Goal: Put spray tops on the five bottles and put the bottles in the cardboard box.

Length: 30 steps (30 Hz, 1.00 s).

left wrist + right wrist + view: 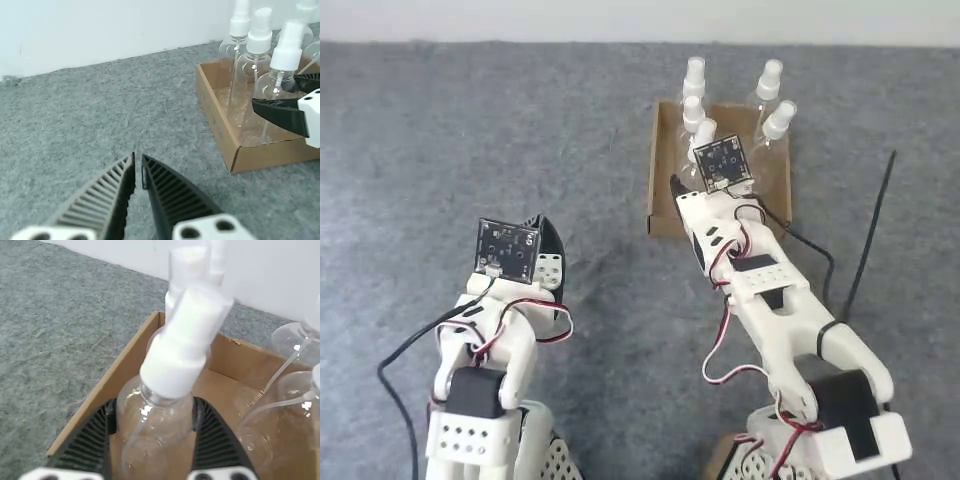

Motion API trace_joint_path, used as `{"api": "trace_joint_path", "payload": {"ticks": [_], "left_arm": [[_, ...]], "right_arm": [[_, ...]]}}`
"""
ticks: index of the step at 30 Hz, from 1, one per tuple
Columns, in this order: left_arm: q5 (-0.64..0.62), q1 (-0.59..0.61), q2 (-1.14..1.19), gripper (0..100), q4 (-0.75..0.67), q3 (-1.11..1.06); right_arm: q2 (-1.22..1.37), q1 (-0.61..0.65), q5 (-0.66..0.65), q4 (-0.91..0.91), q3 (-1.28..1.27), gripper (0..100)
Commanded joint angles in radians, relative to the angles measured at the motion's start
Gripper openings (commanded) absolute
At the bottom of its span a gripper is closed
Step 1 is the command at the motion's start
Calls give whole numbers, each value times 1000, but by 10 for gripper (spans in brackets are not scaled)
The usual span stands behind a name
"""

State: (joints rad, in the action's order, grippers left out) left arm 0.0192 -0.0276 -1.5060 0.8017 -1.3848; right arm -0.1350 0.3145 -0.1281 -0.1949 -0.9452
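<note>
Right claw (154, 412) clamps a spray-topped bottle (170, 365) inside the cardboard box (125, 365). Left claw (138, 165) is narrow, almost closed, empty, over the bench (100, 110).

You have nothing legible to read here: no text, label, number or sign can be made out on the bottles (766, 84), the cardboard box (655, 170) or the wrist camera boards (507, 248).
</note>
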Motion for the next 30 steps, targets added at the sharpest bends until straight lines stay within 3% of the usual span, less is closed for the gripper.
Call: {"api": "trace_joint_path", "payload": {"ticks": [1,15,22,30], "left_arm": [[3,3,-20,14,-28,7],[3,3,-20,14,-34,-1],[3,5,-20,14,-49,-12],[5,5,-20,14,-49,-12]], "right_arm": [[-15,-12,-15,-13,-26,11],[-15,-10,-15,-8,-29,15],[-15,-10,-15,-2,-29,137],[-15,-10,-15,-2,-31,144]]}}
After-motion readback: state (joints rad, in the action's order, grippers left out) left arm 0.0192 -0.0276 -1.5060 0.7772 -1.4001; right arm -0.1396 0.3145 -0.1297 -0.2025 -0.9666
